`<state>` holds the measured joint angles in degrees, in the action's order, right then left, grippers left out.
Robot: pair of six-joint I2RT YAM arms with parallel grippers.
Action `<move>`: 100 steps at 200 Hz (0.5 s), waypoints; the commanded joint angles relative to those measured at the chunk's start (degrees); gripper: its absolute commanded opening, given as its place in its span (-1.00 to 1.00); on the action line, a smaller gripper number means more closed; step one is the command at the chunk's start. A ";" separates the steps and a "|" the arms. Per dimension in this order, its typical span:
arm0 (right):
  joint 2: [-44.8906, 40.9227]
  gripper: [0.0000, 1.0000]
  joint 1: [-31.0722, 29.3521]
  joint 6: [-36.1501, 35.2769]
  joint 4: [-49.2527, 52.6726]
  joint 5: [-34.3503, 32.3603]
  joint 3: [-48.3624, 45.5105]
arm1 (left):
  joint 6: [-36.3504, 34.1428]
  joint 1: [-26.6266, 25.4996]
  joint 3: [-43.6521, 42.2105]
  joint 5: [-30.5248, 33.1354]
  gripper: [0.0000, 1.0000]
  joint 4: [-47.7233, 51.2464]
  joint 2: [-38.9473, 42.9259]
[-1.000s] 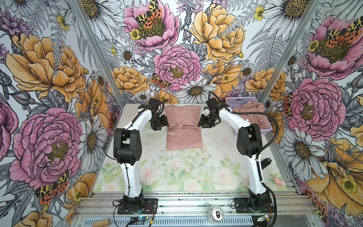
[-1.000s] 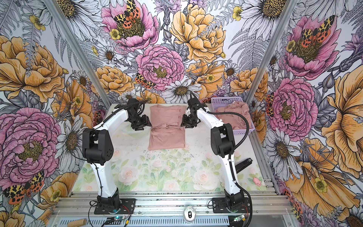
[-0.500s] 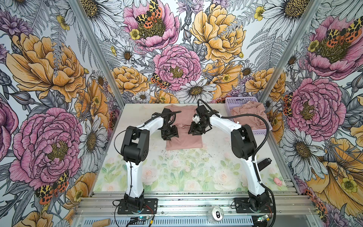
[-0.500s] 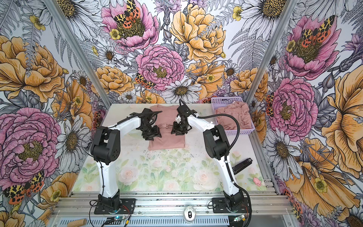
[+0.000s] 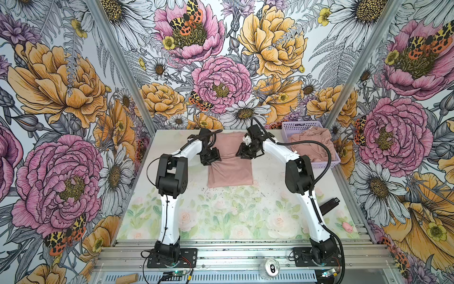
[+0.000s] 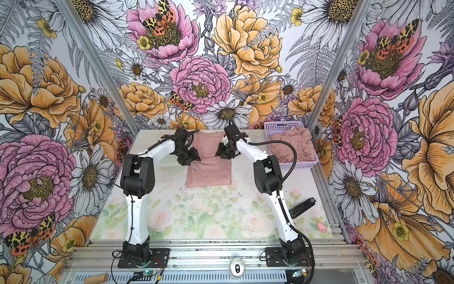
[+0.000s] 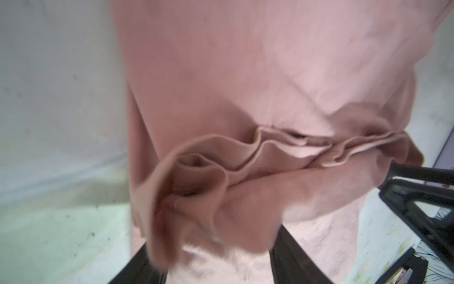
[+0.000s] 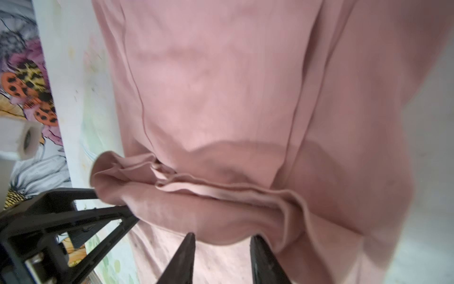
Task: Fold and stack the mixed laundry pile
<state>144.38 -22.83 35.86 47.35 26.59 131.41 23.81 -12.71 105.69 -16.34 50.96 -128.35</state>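
Mid-fold: my left tool (image 5: 211, 158) and right tool (image 5: 245, 154) are each open at the pink garment's raised edge; next, lay it down square.

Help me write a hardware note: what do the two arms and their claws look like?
Both the left arm and right arm have white links, bulky black joint housings and black base plates. The left claw and right claw are black, with tapering open-framed fingers. A ribbed black hose loops off the right arm.

2 overhead views share the table (image 5: 221, 216); wrist views hug garment (image 7: 245, 73).
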 commanded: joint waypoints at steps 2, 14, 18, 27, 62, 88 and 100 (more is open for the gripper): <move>2.78 -0.20 1.64 1.68 -0.86 -1.80 6.65 | -0.07 1.44 5.70 2.40 0.24 -1.57 -0.90; 2.91 -0.20 2.06 2.05 -0.86 -2.04 7.86 | 0.24 1.92 7.60 2.98 0.24 -1.65 -0.99; 2.70 -0.20 2.25 2.03 -0.86 -2.08 7.85 | 0.21 2.13 7.99 3.07 0.24 -1.58 -0.89; 1.96 -0.20 2.35 1.73 -0.86 -2.10 7.23 | 0.18 2.40 8.39 3.37 0.25 -1.52 -0.39; -4.30 -0.19 2.28 -0.29 -0.84 -0.76 -2.02 | -0.08 3.42 1.57 3.89 0.25 -1.56 5.24; -11.31 -0.18 1.37 -2.45 -0.92 -0.33 -13.41 | -0.26 3.77 -9.67 5.11 0.25 -1.66 12.29; -14.56 -0.19 1.02 -3.19 -0.95 -0.31 -18.89 | -0.07 3.91 -15.07 5.70 0.25 -1.97 15.89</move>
<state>138.26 -20.58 35.35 46.33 25.71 119.74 23.83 -9.17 98.00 -13.02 49.25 -120.51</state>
